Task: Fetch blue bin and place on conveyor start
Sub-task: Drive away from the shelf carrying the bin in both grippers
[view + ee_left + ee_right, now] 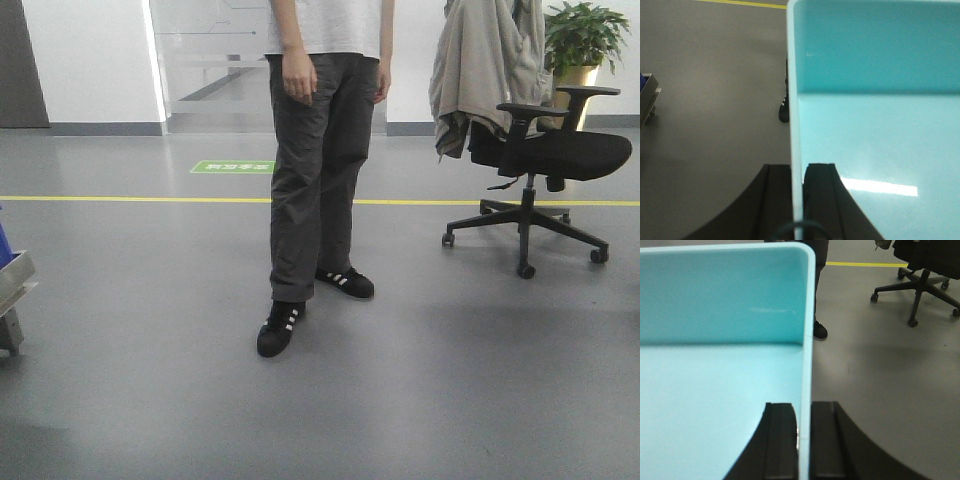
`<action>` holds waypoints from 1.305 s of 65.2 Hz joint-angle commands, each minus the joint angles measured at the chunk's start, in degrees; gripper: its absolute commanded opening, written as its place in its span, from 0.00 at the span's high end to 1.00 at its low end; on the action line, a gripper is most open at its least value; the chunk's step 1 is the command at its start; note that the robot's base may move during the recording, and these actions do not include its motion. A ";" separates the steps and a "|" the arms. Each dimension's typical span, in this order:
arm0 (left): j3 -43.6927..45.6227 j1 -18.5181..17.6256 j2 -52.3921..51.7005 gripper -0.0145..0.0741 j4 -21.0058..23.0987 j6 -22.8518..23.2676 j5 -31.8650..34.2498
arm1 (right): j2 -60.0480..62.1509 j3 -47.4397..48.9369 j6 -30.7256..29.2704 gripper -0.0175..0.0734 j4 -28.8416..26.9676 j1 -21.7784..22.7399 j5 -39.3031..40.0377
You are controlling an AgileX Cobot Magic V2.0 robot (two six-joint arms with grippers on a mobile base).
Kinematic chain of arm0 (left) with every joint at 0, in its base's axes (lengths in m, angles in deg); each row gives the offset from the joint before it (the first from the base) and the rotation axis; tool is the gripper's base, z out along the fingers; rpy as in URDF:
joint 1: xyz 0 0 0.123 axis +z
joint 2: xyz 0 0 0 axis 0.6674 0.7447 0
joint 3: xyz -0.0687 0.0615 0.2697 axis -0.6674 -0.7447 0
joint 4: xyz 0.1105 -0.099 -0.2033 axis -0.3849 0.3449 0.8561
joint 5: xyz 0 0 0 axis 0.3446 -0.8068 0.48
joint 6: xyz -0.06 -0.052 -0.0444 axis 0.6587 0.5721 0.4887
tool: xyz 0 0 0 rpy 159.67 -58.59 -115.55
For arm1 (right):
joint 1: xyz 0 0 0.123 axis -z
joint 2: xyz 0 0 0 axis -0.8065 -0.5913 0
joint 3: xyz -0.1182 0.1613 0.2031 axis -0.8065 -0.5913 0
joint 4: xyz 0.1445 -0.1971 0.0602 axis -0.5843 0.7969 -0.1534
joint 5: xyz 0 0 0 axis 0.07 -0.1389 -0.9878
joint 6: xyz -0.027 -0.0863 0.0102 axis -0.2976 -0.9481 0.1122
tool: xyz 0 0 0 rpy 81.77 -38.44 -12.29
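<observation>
The bin [875,125] is carried between both arms: its left wall is pinched by the L gripper [798,172] and its right wall by the R gripper [802,412], fingers closed over the rim on each side. It's best kept level w/ both arms moved as one, and the person [320,150] ahead is to be given room, since no conveyor is seen in any view. Counted: 1 bin, 2 grippers, 1 person, 1 chair [540,150], 1 plant [580,35].
</observation>
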 commanded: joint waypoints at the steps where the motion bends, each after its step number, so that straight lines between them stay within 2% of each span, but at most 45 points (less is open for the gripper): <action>1: 0.23 -0.46 -0.39 0.96 -0.47 -0.36 2.66 | 0.66 0.25 -0.25 0.99 0.27 -0.31 3.14; 85: 0.23 -0.46 -0.39 0.96 -0.47 -0.36 2.66 | 0.66 0.25 -0.25 0.99 0.27 -0.31 3.14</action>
